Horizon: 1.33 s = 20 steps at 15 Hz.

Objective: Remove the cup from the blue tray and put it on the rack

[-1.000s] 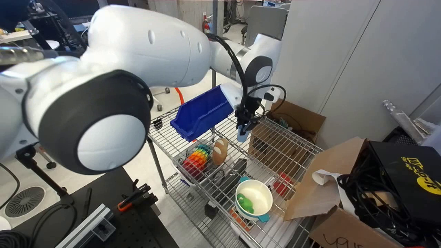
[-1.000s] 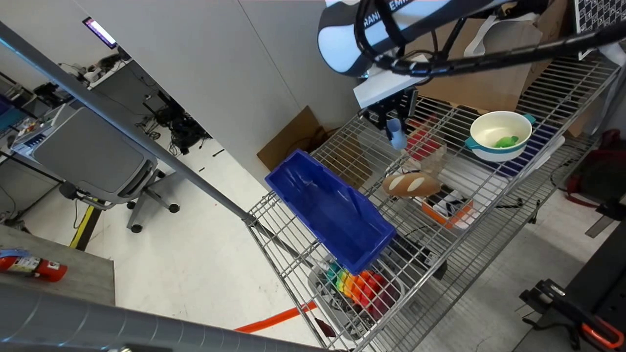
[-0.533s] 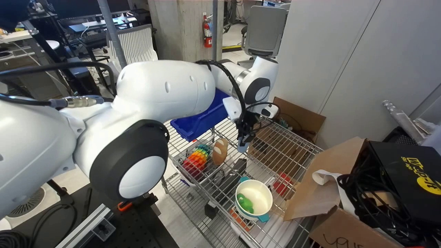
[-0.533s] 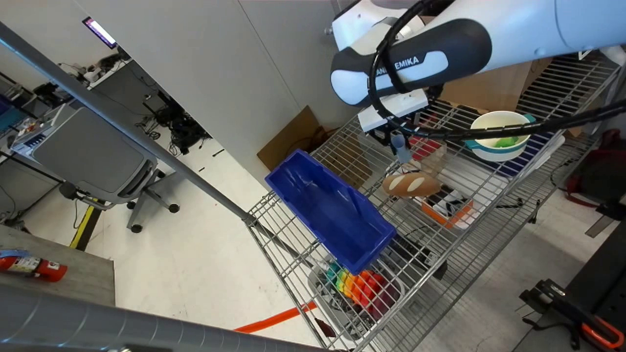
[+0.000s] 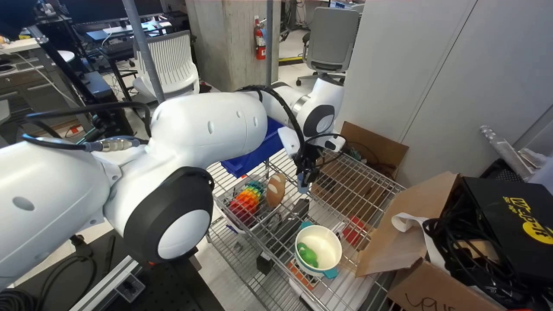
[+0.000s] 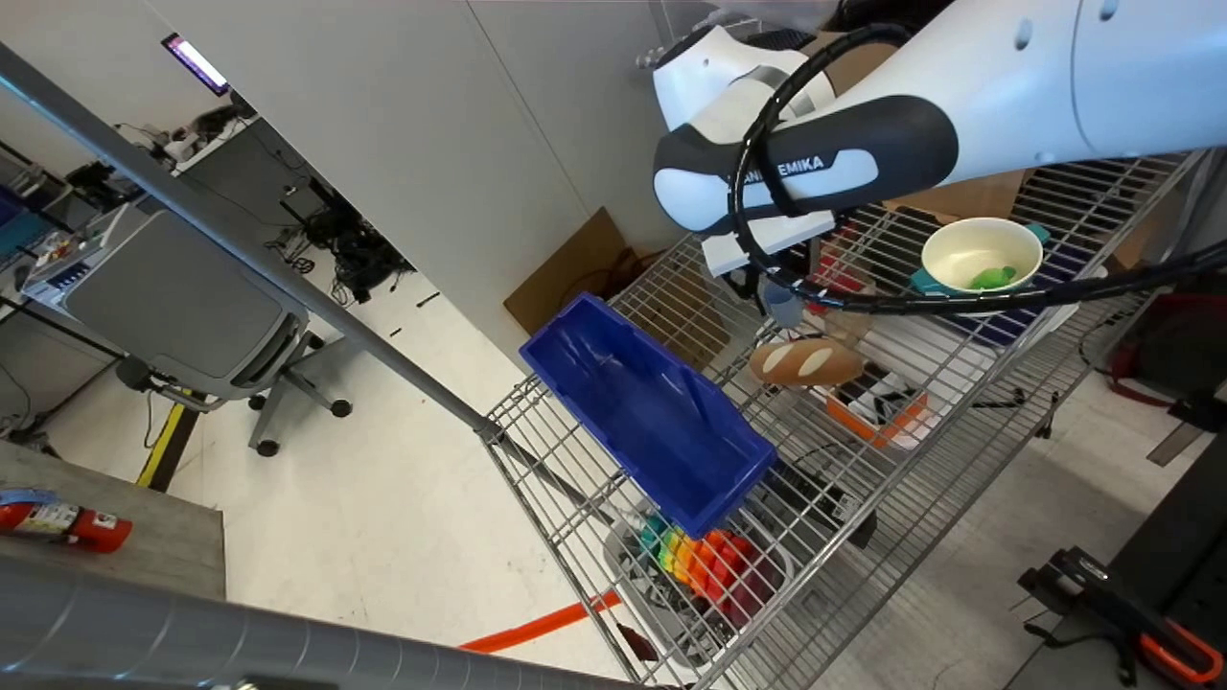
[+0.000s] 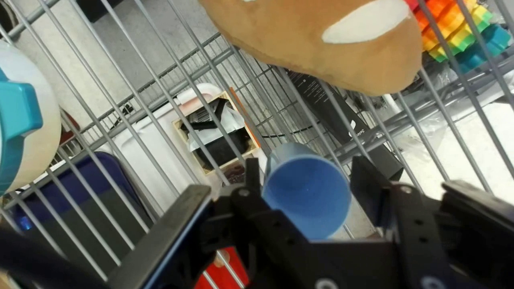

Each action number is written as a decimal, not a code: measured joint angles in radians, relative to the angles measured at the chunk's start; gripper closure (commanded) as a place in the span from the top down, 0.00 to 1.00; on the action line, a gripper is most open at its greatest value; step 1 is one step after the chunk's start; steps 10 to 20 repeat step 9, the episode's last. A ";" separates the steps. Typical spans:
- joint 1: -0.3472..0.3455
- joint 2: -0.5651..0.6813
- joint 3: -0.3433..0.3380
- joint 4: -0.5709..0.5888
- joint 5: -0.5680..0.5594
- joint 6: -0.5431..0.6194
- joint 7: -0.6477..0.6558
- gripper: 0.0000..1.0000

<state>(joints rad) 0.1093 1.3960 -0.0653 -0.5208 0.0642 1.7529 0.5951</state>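
In the wrist view, the gripper is opening around the light-blue cup, a finger close on either side of its open mouth. A brown loaf shows at the top, a white pot at the left.

In an exterior view, the blue tray lies on the top tier of the rack near its left corner, one end by the edge along the gray wall. The cup is over the tier, inward from that edge and outside the tray, partly behind a black cable; whether its base touches the wires cannot be told. The loaf lies near the middle, the pot near the opposite edge.

In an exterior view, the arm hides part of the tray, the cup is between tray and pot, and an open cardboard box stands at the tier's right edge.
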 measured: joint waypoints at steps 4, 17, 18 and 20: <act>0.016 0.014 0.002 0.059 -0.002 -0.043 -0.033 1.00; 0.040 -0.036 0.015 0.085 -0.019 -0.111 -0.077 1.00; 0.040 -0.036 0.015 0.085 -0.019 -0.111 -0.077 1.00; 0.040 -0.036 0.015 0.085 -0.019 -0.111 -0.077 1.00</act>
